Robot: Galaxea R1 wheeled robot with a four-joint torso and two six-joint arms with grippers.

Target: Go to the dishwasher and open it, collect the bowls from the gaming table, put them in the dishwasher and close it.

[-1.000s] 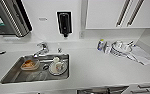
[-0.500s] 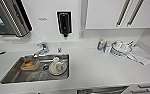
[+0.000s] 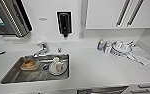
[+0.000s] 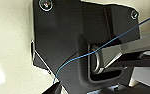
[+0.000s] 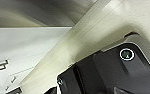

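A strip of stainless steel, apparently the top of the dishwasher (image 3: 103,90) front, lies along the lower edge of the head view, its long axis running side to side below the white countertop (image 3: 96,67), with bar-handled cabinet fronts (image 3: 144,87) just to its right. On the counter above it, a steel sink (image 3: 14,75) holds a plate (image 3: 57,70) and a container of orange food (image 3: 29,64) beneath the tap (image 3: 42,47), a black soap dispenser (image 3: 64,23) hangs on the wall, and stacked white crockery (image 3: 119,48) rests on a cloth (image 3: 141,56) to the right. Both wrist views show dark robot plates close against pale surfaces, a thin blue wire (image 4: 76,58) crossing the left one, and whether either gripper is open or closed cannot be told.
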